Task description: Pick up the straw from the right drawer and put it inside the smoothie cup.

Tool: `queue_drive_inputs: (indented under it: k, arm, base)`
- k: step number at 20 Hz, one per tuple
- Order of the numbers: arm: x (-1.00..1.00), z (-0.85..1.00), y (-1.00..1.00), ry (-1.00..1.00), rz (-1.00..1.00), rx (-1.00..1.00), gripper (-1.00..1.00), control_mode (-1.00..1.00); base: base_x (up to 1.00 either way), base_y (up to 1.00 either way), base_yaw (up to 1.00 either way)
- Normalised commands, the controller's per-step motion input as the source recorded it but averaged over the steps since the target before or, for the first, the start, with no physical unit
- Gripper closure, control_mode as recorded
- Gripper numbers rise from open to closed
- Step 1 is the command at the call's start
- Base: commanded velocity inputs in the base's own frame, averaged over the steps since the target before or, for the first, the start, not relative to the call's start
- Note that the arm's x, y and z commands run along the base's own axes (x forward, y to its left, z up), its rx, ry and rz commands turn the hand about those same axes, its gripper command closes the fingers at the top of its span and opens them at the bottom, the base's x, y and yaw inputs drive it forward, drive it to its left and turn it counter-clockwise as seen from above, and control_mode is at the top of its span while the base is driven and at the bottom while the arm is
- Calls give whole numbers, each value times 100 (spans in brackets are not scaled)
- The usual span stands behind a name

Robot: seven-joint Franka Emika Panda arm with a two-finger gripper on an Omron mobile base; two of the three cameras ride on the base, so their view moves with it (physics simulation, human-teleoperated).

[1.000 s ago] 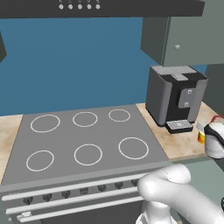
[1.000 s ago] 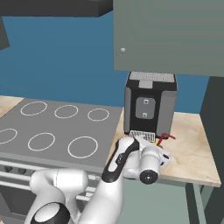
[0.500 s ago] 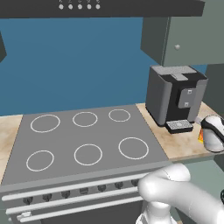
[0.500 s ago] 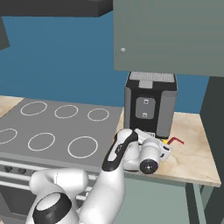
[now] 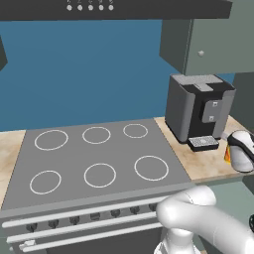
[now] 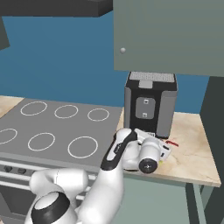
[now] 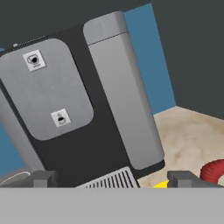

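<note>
The straw (image 6: pixel 172 143) showed as a thin red sliver on the surface (image 6: pixel 197 153), just right of the hand, in front of the coffee machine (image 6: pixel 151 103). The smoothie cup (image 5: pixel 228 154) peeked out yellow-orange behind the wrist. The gripper (image 7: pixel 111 181) sat low beside the machine's drip tray (image 5: pixel 203 143); whether its tips held anything I could not tell. A sound approach would confirm the grasp, then tilt the straw upright over the cup.

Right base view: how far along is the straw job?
Done: the straw is at counter level beside the coffee machine, not in a drawer. In hand: nothing between the open gripper tips. Left: unclear whether it sits in the smoothie cup, mostly hidden.
</note>
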Motion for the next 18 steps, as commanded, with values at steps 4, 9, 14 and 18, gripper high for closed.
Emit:
queue_drive_inputs:
  k: [4, 9, 14, 18]
  arm:
    - [-34, 11, 0, -1, 0, -3, -100, -100]
    - [-43, 40, 0, -9, 0, -3, -100, -100]
    - [-28, 72, 0, -16, 0, -4, -100, -100]
    - [-31, 79, 0, -14, 0, -4, -100, -100]
  base:
    - [0, 0, 0]
    - [0, 0, 0]
    - [0, 0, 0]
    - [0, 0, 0]
